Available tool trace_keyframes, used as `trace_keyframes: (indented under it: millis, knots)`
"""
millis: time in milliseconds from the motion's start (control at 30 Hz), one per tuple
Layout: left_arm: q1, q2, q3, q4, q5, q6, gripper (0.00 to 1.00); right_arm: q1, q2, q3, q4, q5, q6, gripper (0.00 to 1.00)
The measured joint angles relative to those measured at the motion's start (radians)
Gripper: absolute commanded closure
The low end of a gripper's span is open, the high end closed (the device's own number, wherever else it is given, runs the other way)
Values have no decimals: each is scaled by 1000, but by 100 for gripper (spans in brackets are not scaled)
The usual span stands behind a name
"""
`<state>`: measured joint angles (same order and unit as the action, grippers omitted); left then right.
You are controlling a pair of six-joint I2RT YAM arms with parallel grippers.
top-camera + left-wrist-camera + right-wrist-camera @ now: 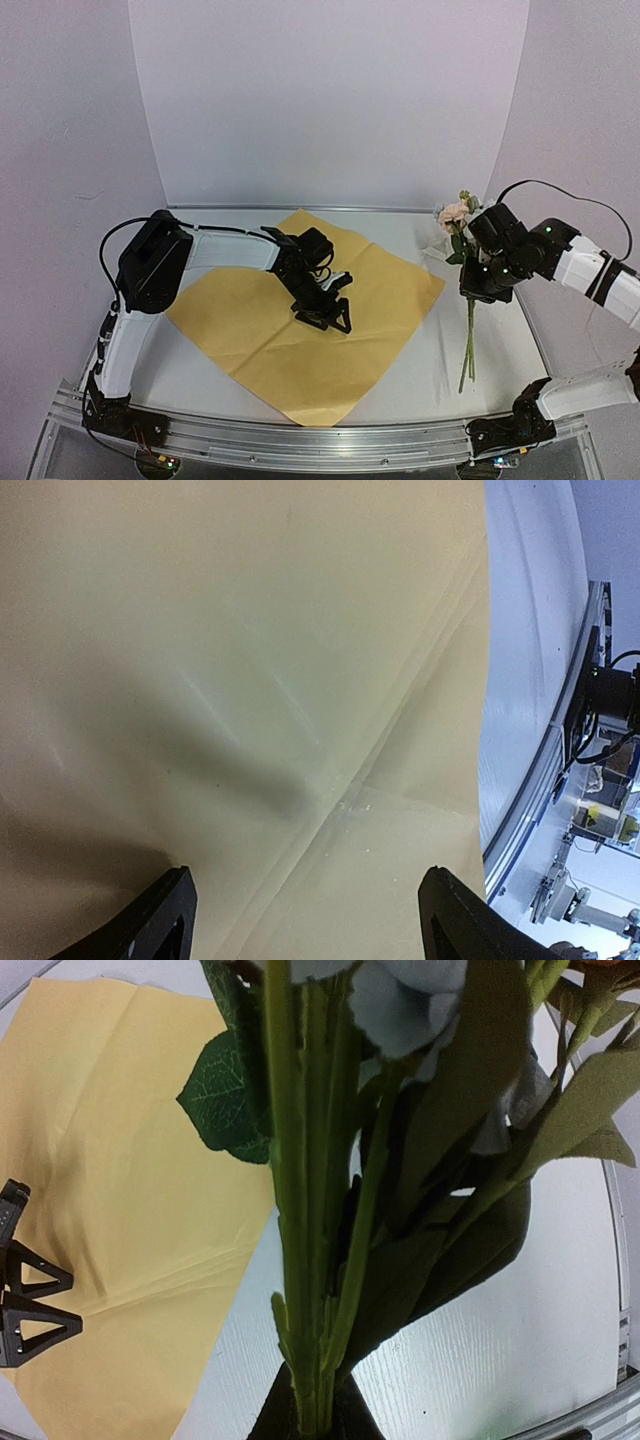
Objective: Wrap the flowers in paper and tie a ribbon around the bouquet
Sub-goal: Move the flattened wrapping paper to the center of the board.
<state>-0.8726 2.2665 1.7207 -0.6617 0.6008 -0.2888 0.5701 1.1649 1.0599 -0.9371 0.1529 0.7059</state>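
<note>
Clamped on the pastel artificial flowers point(468, 340), stems running twelve-to-six, the right gripper point(312, 1420) has the thin yellow paper sheet point(240, 320) at nine o'clock, under the gaping left gripper point(328, 322).

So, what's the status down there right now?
Left gripper open, over the paper's middle. Right gripper shut on the flowers, right of the sheet. Paper flat, yellow face up. Nothing blocking between them.
</note>
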Motion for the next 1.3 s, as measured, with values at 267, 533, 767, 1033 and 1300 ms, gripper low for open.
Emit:
trace_keyframes:
  millis: [267,533,767,1033,1300]
  knots:
    - [-12,56,99,-33,-5,3,20,0,66,11,7,-4,-14,100]
    - [-12,146,253,-77,6,60,21,0,146,48,67,-9,-32,100]
    - [-10,145,252,-98,-3,136,20,0,209,49,122,-20,-37,100]
    - [-1,-1,94,-86,-55,181,12,0,303,106,196,-101,-62,100]
    - [67,-323,-165,68,-155,2,18,8,461,247,312,-234,-117,100]
